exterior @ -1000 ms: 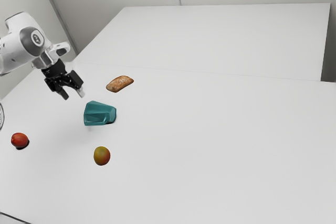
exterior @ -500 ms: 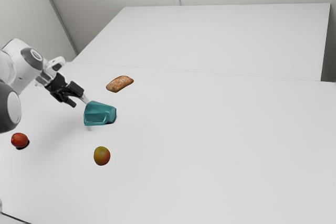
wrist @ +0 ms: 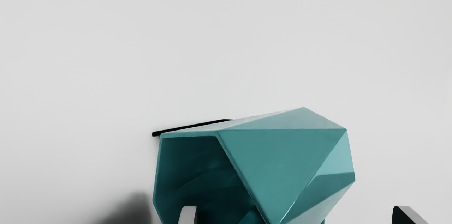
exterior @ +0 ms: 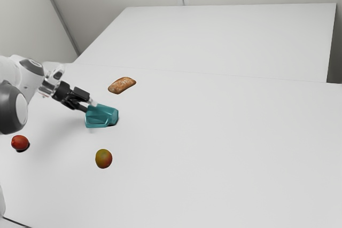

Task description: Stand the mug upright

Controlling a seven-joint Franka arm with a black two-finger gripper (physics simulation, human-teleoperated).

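The black gripper (exterior: pixel 90 106) is at the mug's near-arm end in the exterior view, low over the table. A teal faceted mug (exterior: pixel 102 116) lies on its side there, its fingertips-side end partly behind the hand. In the wrist view the mug (wrist: pixel 282 160) shows its dark open mouth and faceted outer wall. The gripper (wrist: pixel 295 215) stands open with its fingers wide apart, one fingertip in front of the mug's mouth, the other off beyond the mug's far side. Whether a finger touches the mug cannot be told.
On the white table (exterior: pixel 214 148), a bread roll (exterior: pixel 122 85) lies beyond the mug toward the exterior view's top. A yellow-red fruit (exterior: pixel 103 158) lies nearer the camera, and a red fruit (exterior: pixel 20 142) sits at the exterior view's left, below the arm.
My hand has come down and toward the exterior view's right, from above and beside the mug to right at it. The mug, roll and fruits have stayed where they were.
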